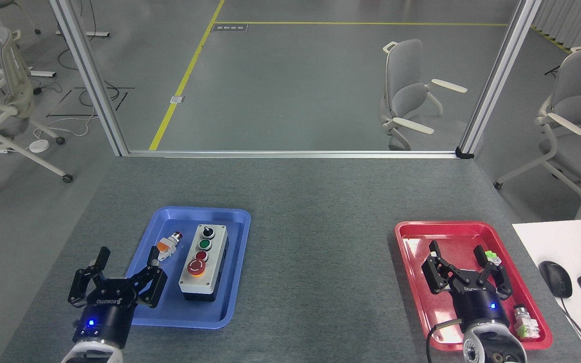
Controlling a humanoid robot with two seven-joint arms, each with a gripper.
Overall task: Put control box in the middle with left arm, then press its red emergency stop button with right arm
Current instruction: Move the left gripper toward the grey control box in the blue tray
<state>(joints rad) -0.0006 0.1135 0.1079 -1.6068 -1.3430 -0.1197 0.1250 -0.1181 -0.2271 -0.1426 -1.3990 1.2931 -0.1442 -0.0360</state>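
So the control box (204,263) is sitting in the blue tray (230,316) over on the left side of the table (315,201), long axis running roughly 12 to 6. From the far end down it goes black knob (208,232), green button (205,245), small red one (201,255), then the big red e-stop (196,267) on its yellow ring closest to me. A little loose orange push-button part (165,245) lies in the same tray at about 10 o'clock from the box, near it but not touching.

Left tool (126,275) is spread wide, holding nothing, hanging over the tray's left rim at roughly 8 o'clock of the box. Right tool (462,262) is also splayed and empty, parked above the red tray (411,247), which has a few small green and silver parts in it.

My guess on handling: rigid plastic housing, probably a bit hefty for its size, smooth sides, so it won't squash but could slip. I'd pinch it across the short width, on the two long sides around the middle, fingers low on the black base and clear of the buttons. The tray lip needs a clean lift before heading toward 3 o'clock, the table's middle. Box isn't picked yet, so the button press is a way off.
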